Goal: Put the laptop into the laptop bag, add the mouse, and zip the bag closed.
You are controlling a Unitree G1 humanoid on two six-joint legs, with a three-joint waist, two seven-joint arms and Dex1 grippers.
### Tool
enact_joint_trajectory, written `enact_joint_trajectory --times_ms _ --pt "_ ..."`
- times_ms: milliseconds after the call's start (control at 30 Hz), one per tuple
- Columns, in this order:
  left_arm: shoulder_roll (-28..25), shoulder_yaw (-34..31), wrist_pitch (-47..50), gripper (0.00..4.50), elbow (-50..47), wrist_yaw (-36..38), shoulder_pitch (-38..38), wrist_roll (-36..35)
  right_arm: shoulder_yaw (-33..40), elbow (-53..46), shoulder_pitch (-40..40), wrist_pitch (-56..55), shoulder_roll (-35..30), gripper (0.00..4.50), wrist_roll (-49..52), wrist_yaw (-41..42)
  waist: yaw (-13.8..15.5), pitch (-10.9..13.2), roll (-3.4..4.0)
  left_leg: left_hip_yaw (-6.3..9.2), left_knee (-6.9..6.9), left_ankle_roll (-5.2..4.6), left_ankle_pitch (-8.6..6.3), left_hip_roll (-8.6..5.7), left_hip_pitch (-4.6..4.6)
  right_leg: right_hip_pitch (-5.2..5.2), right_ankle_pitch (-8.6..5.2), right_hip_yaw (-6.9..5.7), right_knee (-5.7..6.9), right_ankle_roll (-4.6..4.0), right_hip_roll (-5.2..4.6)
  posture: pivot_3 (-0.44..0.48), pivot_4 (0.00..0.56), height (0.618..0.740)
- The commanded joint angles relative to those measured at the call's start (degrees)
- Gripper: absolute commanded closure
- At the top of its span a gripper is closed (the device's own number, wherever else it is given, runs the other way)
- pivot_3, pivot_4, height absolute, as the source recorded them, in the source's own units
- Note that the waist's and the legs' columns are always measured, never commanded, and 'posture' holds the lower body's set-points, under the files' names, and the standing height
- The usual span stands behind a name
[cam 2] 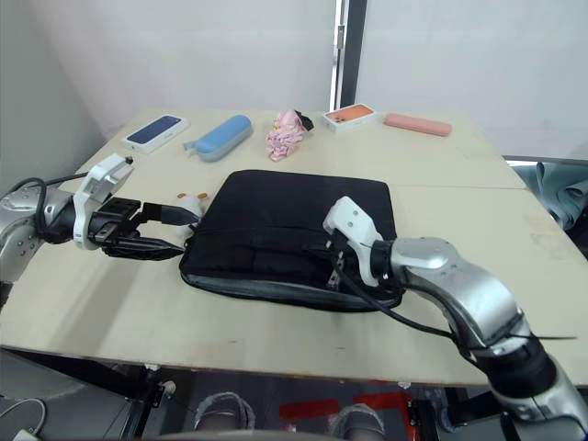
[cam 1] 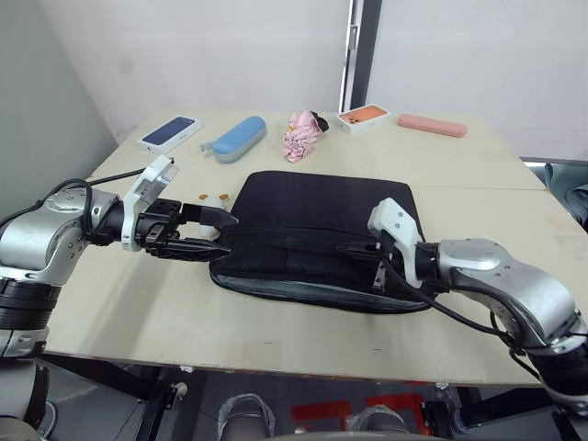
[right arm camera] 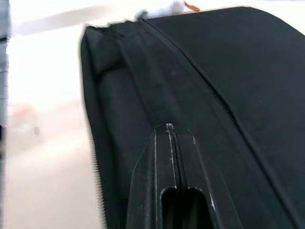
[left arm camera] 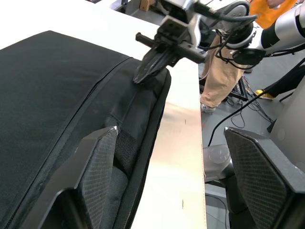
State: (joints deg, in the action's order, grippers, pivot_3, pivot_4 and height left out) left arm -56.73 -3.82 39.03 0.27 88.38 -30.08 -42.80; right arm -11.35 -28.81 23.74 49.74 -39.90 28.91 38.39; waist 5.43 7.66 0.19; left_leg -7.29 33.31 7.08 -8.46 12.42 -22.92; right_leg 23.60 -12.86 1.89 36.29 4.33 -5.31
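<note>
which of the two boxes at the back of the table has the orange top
The phone box on the robot's right, beside the pink case. The other box, at the robot's left, has a dark blue top.

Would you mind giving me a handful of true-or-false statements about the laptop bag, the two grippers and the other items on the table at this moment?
1. The laptop bag lies flat on the table. True.
2. The right gripper has its fingers spread wide apart. False: they are pressed together, resting on the bag's near side.
3. The left gripper is at the bag's left end, fingers apart. True.
4. A blue case lies on top of the bag. False: it lies on the table beyond the bag, apart from it.
5. A pink crumpled thing sits beyond the bag. True.
</note>
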Motion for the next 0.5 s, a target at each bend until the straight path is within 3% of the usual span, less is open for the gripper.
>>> enact_joint_trajectory --times_ms 33,267,500 --pt "-0.65 -2.51 0.38 0.74 -1.38 0.03 0.53 -0.88 -1.65 1.99 2.70 -1.85 0.19 4.47 -2.45 1.38 0.02 0.00 0.00 0.02 0.00 0.00 0.00 0.00 0.00 0.00 0.00 -0.01 0.01 0.00 0.00 0.000 0.150 0.740" --pt "-3.83 -7.26 1.80 0.74 -5.41 0.55 5.67 -2.87 -4.32 6.06 5.04 -3.74 2.43 4.47 -4.17 4.89 -0.23 0.00 -0.01 0.04 0.00 0.00 0.00 0.02 -0.02 0.00 -0.01 -0.05 0.01 -0.02 0.02 0.000 0.150 0.740" --pt "-5.88 -15.31 7.17 0.74 -9.35 -2.25 7.00 -9.62 -6.84 10.81 6.03 -5.45 4.29 4.47 -5.79 8.90 -0.17 -0.02 -0.05 0.09 0.06 0.00 -0.01 0.02 0.02 -0.06 0.00 -0.07 0.06 -0.03 0.01 0.000 0.150 0.740"
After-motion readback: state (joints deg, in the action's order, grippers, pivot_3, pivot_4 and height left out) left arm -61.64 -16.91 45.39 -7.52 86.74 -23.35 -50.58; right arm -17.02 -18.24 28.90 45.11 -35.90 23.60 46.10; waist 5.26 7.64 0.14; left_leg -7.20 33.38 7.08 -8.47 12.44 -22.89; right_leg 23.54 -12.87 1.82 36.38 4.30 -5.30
